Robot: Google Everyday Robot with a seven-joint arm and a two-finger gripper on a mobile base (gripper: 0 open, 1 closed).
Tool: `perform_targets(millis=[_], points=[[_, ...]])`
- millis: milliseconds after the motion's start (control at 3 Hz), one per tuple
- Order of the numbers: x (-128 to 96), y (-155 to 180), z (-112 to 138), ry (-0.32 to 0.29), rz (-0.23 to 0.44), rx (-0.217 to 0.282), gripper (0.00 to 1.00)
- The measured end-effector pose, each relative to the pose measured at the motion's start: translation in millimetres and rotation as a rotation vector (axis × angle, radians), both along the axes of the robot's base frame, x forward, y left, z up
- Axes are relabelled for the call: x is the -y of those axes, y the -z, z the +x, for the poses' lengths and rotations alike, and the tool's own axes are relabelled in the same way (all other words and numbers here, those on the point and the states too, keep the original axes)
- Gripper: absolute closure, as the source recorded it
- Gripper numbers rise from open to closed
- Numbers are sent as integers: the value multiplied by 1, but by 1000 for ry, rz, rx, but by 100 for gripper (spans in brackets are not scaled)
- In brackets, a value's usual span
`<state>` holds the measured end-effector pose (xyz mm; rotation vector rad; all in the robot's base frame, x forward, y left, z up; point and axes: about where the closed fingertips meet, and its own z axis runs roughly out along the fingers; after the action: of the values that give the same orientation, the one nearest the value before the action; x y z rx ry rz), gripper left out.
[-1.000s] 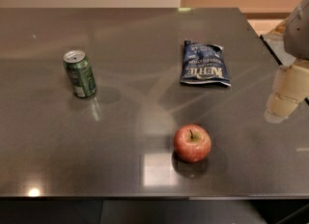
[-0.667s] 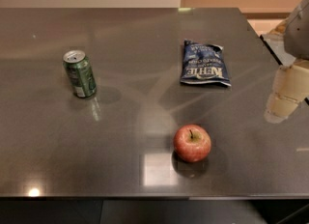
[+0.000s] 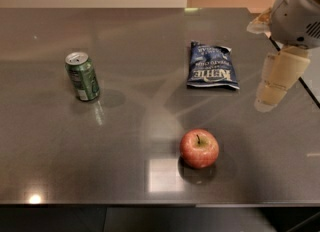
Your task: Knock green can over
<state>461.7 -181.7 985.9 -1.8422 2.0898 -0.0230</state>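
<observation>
The green can stands upright on the left part of the dark table, its silver top and pull tab facing up. My gripper hangs from the pale arm at the far right edge of the view, above the table's right side. It is far from the can, with the crisp bag between them. It holds nothing that I can see.
A dark blue crisp bag lies flat right of centre, just left of the gripper. A red apple sits near the front edge. The table's right edge runs under the gripper.
My gripper and arm have shifted a little to the left and up. The can, bag and apple have not moved.
</observation>
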Motion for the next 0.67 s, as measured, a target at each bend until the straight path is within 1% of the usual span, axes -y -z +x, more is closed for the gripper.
perform_targets(millis=[333, 667], points=[[-40, -5, 23, -98, 44, -8, 0], [-107, -11, 44, -209, 103, -13, 0]])
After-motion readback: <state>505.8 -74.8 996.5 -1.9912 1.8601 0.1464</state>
